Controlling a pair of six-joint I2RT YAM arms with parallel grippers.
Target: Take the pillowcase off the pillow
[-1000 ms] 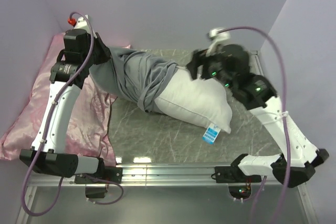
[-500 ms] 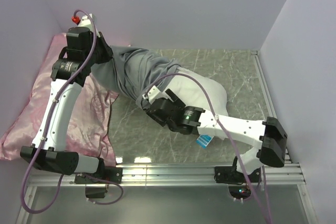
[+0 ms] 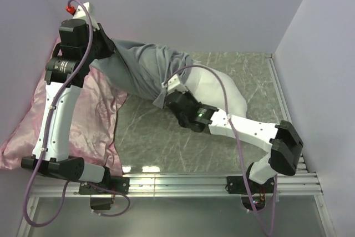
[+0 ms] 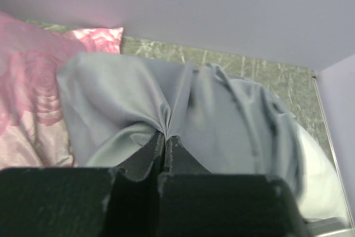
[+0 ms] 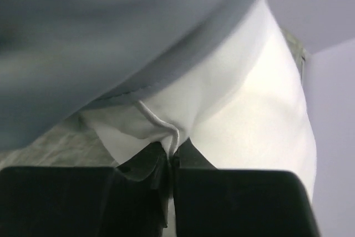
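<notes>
The job looked roughly half done. The pillowcase [image 3: 141,70] was bunched over the far-left end of the pillow [image 3: 222,90], whose right part lay bare and white on the marbled surface [image 3: 144,137]. The case's open hem crossed the pillow just beside the right hand.

The left hand [image 4: 165,137] was pressed together on a gathered fold of the grey-blue fabric at its far-left end, with creases fanning out from the pinch. The right hand [image 5: 173,149] was closed on the pillow's piped white edge just below the hem, so each arm held its own piece. The overhead view suggested the case was raised at the left hand and sloped down towards the pillow.

What remained, by my reading, was to draw the two apart until the covered end slipped free. How much of the pillow sat inside could not be told.

The pink rose-patterned satin pillow [image 3: 83,126] lay at the left, beneath the left arm and under the case's edge. The back wall [image 3: 183,9] and side wall stood close to the left hand, so room to pull leftward looked limited. The right arm's purple cable [image 3: 208,79] arched over the bare pillow and might snag.
</notes>
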